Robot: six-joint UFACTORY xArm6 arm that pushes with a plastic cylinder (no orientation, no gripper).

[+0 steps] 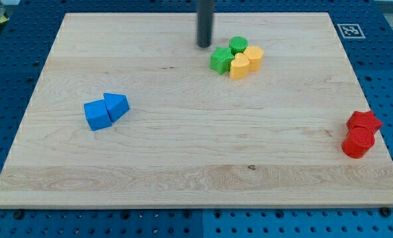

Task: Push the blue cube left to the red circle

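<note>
The blue cube [96, 115] lies at the view's left on the wooden board [183, 165], touching a blue wedge-shaped block [117, 106] on its right. The red circle [357, 142] sits at the view's far right near the board's edge, with a red star [364, 121] touching it from above. My tip [204, 45] stands near the view's top centre, just left of the green and yellow cluster, far from the blue cube and the red circle.
A cluster sits right of my tip: a green star [220, 60], a green round block [238, 45], a yellow block [253, 55] and another yellow block [239, 67]. A marker tag [349, 30] is at the board's top right corner.
</note>
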